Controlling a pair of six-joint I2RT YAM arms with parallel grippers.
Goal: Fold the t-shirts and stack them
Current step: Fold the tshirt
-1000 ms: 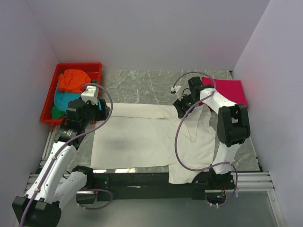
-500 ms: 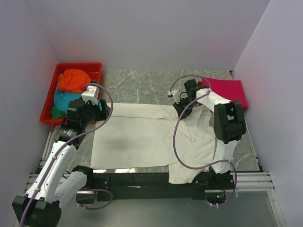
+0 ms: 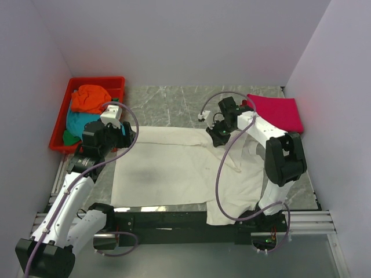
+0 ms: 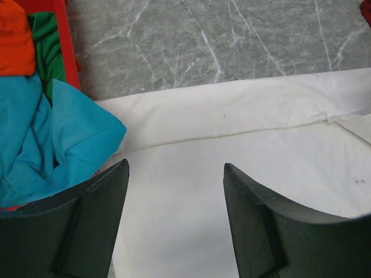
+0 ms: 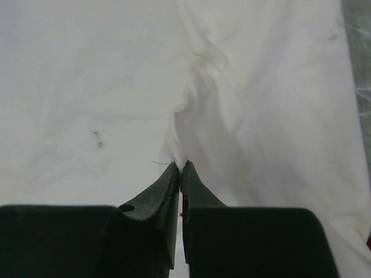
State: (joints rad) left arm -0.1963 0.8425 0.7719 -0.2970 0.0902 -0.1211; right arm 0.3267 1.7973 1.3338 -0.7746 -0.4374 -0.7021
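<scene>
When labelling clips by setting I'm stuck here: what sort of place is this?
Probably a robot test booth: plain walls enclose a marble-look table, with two arms bolted along its near edge.

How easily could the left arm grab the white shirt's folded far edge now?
Probably easily. The left gripper is open over the white shirt, the folded edge just ahead with nothing between. The teal shirt spilling from the red tray lies close to one finger and might snag.

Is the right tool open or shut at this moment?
Shut. In the right wrist view, the right tool shows no gap at its tips and pinches a raised fold of the cream-white t-shirt.
</scene>
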